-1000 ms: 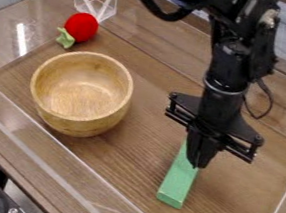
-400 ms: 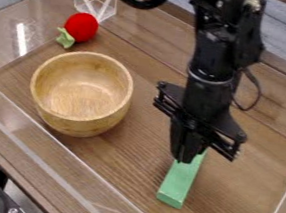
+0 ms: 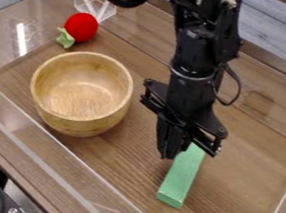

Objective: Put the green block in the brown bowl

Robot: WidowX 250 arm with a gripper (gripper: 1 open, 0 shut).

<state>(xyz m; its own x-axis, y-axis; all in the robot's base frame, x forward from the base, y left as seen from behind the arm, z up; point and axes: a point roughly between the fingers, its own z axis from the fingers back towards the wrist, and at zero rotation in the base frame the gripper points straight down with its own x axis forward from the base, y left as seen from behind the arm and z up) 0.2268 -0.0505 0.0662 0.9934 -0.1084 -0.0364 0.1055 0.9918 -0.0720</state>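
The green block (image 3: 180, 180) lies flat on the wooden table right of the bowl, its long side running toward the front edge. The brown bowl (image 3: 83, 120), round and light tan, sits left of centre and holds nothing. My gripper (image 3: 169, 151) points straight down between bowl and block, its fingers shut together. Its tip is just left of the block's far end. I cannot tell whether it touches the block, and the block does not look lifted.
A small red ball (image 3: 79, 25) with a green bit rests at the back left, behind the bowl. A clear plastic barrier (image 3: 119, 191) runs along the table's front and left edges. The dark arm (image 3: 202, 47) rises above the table's middle.
The arm and shut gripper have shifted left, from over the block's far end toward the bowl. The green block lies where it was.
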